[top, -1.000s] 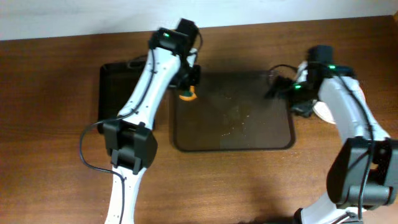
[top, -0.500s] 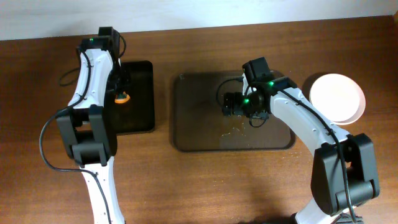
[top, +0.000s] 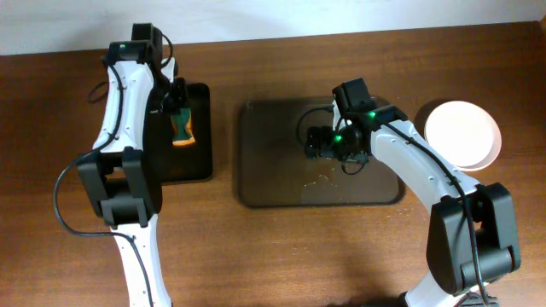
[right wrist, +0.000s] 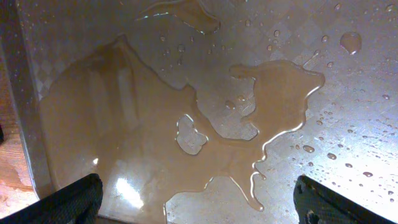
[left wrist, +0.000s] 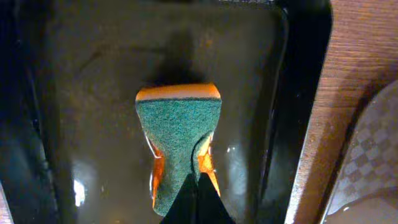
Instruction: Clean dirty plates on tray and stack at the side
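Sponge [left wrist: 179, 134] hangs pinched tight in your left pincer [left wrist: 198, 199] over the black tray [top: 194, 166]. Your right pincer [right wrist: 198, 202] gapes wide, empty, above the wet tray [top: 277, 188]. Plate [top: 461, 135] sits on the surface [top: 341, 256] beside it.

The sponge [left wrist: 179, 140] stops just short of the left wrist view's bottom edge, its lower end under the left end effector [left wrist: 198, 204]. The right end effector [right wrist: 199, 202] shows only two dark tips, cut off at its own view's lower corners. Right of the brown tray [top: 281, 192], the white plate [top: 461, 135] may be one or several: too small to tell.
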Robot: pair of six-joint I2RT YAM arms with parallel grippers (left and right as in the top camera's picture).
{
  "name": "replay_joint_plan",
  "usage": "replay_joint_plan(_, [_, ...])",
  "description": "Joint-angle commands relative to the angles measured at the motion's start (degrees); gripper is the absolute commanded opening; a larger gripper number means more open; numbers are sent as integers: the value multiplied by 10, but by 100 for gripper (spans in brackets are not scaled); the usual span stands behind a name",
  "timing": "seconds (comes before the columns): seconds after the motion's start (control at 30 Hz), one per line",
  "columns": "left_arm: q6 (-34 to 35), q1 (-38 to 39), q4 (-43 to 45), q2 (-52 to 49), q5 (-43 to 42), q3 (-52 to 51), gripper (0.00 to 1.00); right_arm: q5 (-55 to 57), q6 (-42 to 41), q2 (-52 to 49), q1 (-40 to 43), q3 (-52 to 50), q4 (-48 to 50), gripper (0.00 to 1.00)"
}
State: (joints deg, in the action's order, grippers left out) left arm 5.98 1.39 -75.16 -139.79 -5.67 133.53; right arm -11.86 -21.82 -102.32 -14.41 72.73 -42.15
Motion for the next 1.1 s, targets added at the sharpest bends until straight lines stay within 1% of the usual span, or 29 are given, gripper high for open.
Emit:
replay_joint_plan(0.0, [-5,1,15,-20,-3,-19,0,6,4,5,-2,-5,0,98])
replay_joint_plan(0.17, [-5,0,22,-89,14,-33,0,15,4,5,-2,-5,0,98])
replay_joint_plan(0.27, [-5,0,16,-87,14,-26,0,16,4,5,-2,-5,0,98])
replay_joint_plan(0.37, [-5,0,-47,-48,14,59,0,16,4,5,-2,-5,0,98])
replay_joint_plan(0.43, [-5,0,-68,-32,14,82,0,16,4,5,-2,-5,0,98])
replay_joint_plan(0.47, [-5,0,-69,-31,17,82,0,16,4,5,-2,-5,0,98])
replay_joint_plan(0.5, [-5,0,-66,-34,30,66,0,16,4,5,-2,-5,0,98])
replay_joint_plan(0.6, [-5,1,-54,-35,31,1,0,16,4,5,-2,-5,0,98])
replay_joint_plan(0.63, [-5,1,-37,-35,31,-38,0,16,4,5,-2,-5,0,98])
replay_joint_plan(0.77, [-4,1,-2,-35,31,-93,0,20,4,5,-2,-5,0,98])
replay_joint_plan(0.87, [-5,1,-25,-25,31,-71,0,20,4,5,-2,-5,0,98])
replay_joint_plan(0.9, [-5,1,-52,-12,31,-39,0,20,4,5,-2,-5,0,98])
replay_joint_plan(0.97, [-4,1,-92,14,31,-7,0,20,4,5,-2,-5,0,98])
replay_joint_plan(1.07, [-4,1,-96,17,31,-25,0,20,4,5,-2,-6,0,98])
